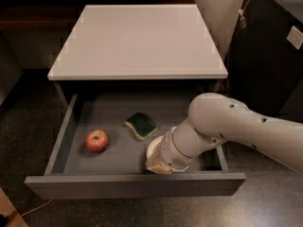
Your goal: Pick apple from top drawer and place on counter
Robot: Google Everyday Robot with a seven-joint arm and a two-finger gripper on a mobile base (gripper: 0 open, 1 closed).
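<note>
Gripper [160,165] is positioned inside top drawer [135,186], front right (its state cannot be told). Apple [97,140] is seen at drawer's left, sponge [141,125] mid-drawer.

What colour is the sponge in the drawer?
The sponge is dark green over yellow, per the camera view; the gripper is inside the drawer, beside it.

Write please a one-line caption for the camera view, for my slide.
Pincer down in the open top drawer, front right; apple lies apart at left, sponge between them; white counter above.
</note>
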